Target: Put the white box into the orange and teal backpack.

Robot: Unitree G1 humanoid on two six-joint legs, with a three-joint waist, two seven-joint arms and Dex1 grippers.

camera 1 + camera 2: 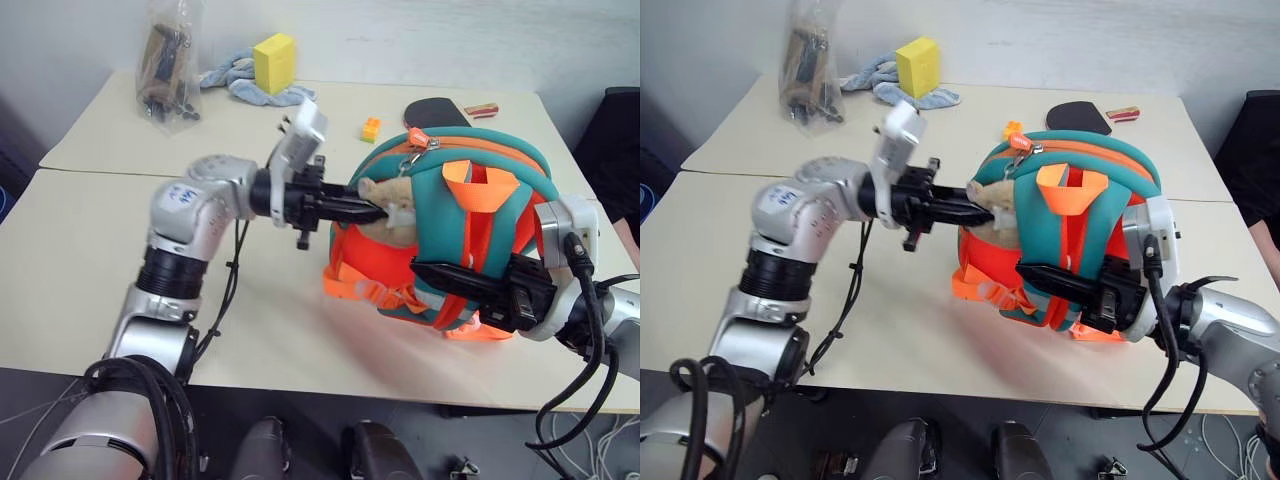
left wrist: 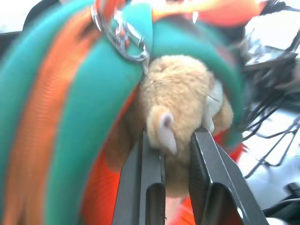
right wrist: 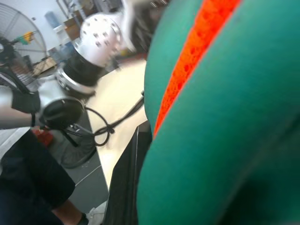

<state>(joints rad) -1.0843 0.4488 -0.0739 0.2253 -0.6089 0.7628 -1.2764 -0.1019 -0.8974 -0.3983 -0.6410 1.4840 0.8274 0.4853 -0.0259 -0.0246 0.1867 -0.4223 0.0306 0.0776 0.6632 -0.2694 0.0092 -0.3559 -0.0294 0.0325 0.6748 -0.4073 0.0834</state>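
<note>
Upright on the smooth counter point(image 1: 90, 250), the padded backpack point(image 1: 500, 215) is clamped by the right fingers point(image 1: 455, 275), its fuzzy plush point(image 2: 180, 101) pinched by the left fingers point(image 2: 143, 173).

Both head views look forward and down from above the worktop point(image 1: 90, 250), sharing the backpack point(image 1: 440, 200) and both arms. The left wrist view sits very close to the plush toy point(image 2: 183, 103) on the backpack, looking along its tool point(image 2: 180, 180). The right wrist view presses against teal fabric, with the worktop beyond.
</note>
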